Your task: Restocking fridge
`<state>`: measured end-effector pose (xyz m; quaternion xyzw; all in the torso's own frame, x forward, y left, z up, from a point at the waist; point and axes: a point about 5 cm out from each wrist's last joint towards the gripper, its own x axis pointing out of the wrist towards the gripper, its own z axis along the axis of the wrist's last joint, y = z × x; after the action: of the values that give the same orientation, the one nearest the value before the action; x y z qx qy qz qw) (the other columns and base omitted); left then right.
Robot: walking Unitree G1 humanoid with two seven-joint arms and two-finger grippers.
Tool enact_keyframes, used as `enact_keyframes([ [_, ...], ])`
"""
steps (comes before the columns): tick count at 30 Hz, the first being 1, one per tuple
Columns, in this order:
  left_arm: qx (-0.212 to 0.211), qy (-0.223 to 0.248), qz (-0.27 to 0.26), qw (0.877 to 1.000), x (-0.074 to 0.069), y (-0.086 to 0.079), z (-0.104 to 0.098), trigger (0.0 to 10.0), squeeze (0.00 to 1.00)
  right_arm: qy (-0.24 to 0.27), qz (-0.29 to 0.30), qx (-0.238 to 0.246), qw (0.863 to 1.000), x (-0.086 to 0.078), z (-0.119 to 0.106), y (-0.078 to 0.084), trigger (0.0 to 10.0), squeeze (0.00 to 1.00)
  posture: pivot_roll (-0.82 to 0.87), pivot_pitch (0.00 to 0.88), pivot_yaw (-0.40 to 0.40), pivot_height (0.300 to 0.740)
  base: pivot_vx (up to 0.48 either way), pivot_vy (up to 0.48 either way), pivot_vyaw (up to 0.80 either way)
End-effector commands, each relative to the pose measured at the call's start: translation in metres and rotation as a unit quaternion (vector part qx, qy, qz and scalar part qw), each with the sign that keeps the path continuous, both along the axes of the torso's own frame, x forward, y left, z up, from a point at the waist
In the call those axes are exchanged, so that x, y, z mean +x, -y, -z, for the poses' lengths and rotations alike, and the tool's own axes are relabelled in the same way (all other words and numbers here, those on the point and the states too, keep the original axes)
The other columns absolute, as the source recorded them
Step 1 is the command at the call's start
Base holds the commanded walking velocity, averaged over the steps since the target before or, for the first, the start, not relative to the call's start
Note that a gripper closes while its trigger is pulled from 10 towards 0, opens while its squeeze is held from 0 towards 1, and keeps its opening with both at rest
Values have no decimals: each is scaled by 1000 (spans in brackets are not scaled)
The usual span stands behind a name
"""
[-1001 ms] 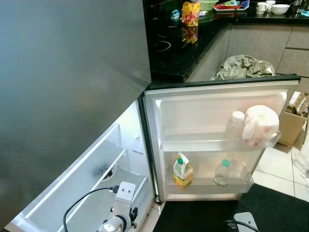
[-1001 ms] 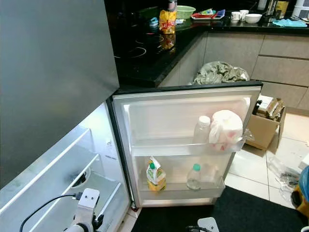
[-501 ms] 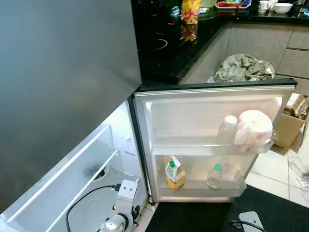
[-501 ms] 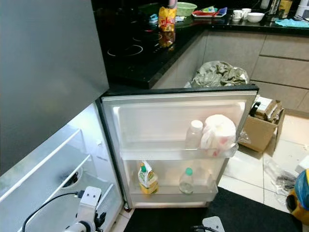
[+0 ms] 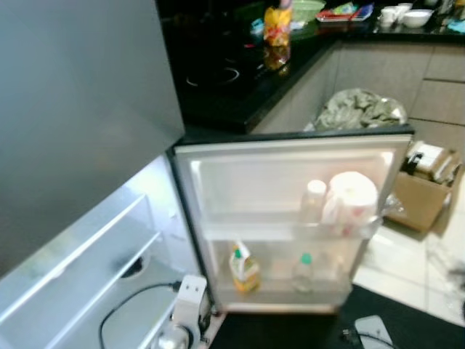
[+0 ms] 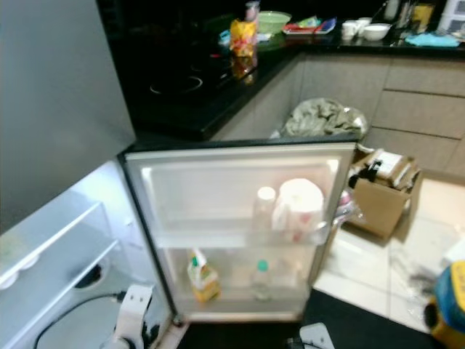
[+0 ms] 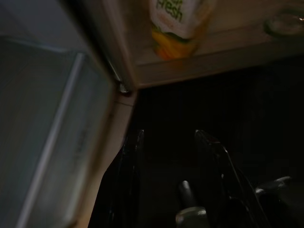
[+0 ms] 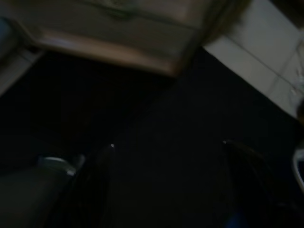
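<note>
Hanging spread, left gripper faces a juice carton; right unclear.

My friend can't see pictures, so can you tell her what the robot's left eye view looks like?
A small fridge door stands wide open, its upper shelf holding a clear bottle beside a white bag, its lower shelf a juice carton and a green-capped bottle. Behind is a black counter.
</note>
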<state>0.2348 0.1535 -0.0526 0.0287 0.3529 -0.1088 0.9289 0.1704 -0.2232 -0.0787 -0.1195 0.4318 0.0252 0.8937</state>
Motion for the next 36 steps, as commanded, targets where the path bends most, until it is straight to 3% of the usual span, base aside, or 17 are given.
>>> enact_keyframes([
  [1,-3,-7,0,1000,-3,1,2,10000,0,-5,5,1,1000,-5,2,0,10000,0,-146,49,62,726,0,-480,0],
  [6,-3,-6,0,1000,-2,1,2,10000,0,7,-3,6,1000,1,0,-2,10000,0,-148,53,65,726,0,-480,0],
  [36,-1,-5,-3,1000,-3,-1,2,10000,0,15,-39,10,999,8,-4,-7,10000,0,-143,54,54,726,0,-480,800],
])
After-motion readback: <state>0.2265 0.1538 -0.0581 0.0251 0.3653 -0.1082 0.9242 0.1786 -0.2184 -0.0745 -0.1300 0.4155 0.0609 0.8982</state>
